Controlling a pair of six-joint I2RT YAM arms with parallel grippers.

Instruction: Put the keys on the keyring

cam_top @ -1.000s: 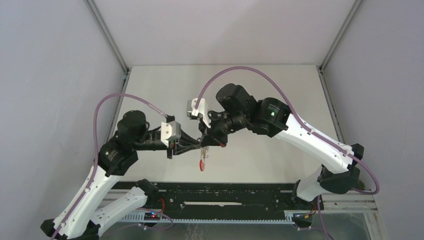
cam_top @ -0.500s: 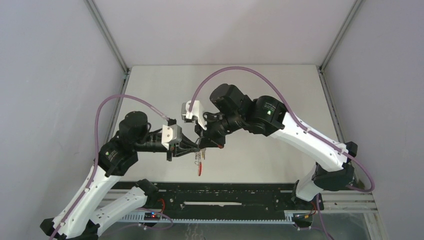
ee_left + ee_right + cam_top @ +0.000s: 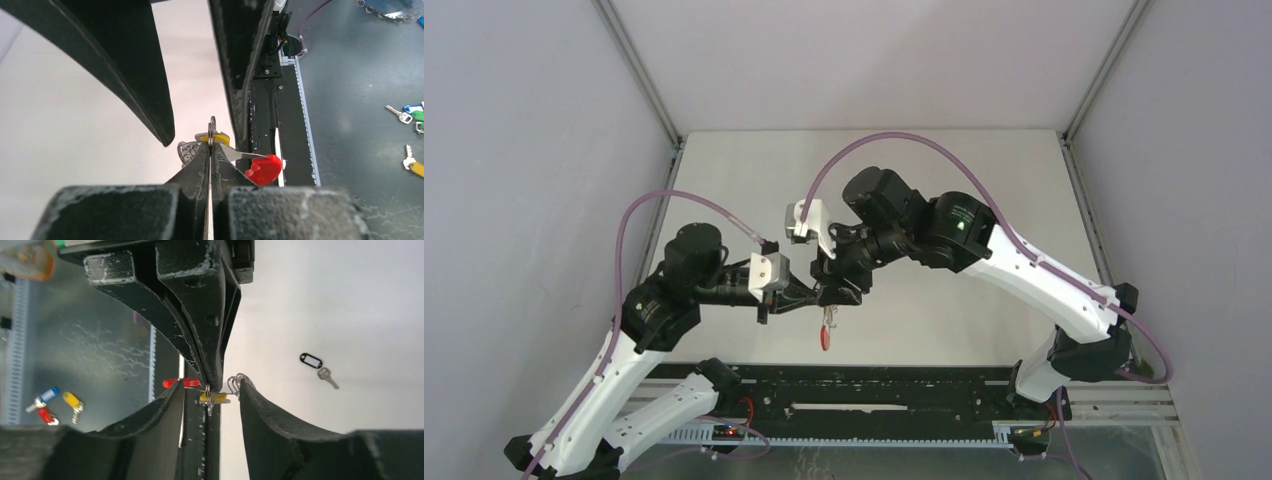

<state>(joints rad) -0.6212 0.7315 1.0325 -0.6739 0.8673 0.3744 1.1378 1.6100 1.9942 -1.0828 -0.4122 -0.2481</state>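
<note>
My left gripper (image 3: 210, 146) is shut on a thin silver wire ring of the keyring (image 3: 212, 131), held above the table. The keyring's red plastic piece (image 3: 264, 168) (image 3: 827, 335) hangs to one side and dangles below the grippers. More wire rings (image 3: 237, 382) bunch on the other side. The yellow-tagged key (image 3: 214, 398) sits right against the pinched ring; I cannot tell if it is threaded on. My right gripper (image 3: 211, 385) is open, its fingers either side of the left fingertips and the ring, gripping nothing. The black-tagged key (image 3: 312, 361) lies on the white table.
The two arms meet nose to nose over the near middle of the table (image 3: 874, 170). A black rail (image 3: 864, 390) runs along the near edge. Spare keys with blue (image 3: 47, 395), yellow (image 3: 72, 401) and red tags lie on the dark floor below.
My right gripper has opened and let go of the ring. My left gripper has closed fully on it. The red piece now hangs a little lower.
</note>
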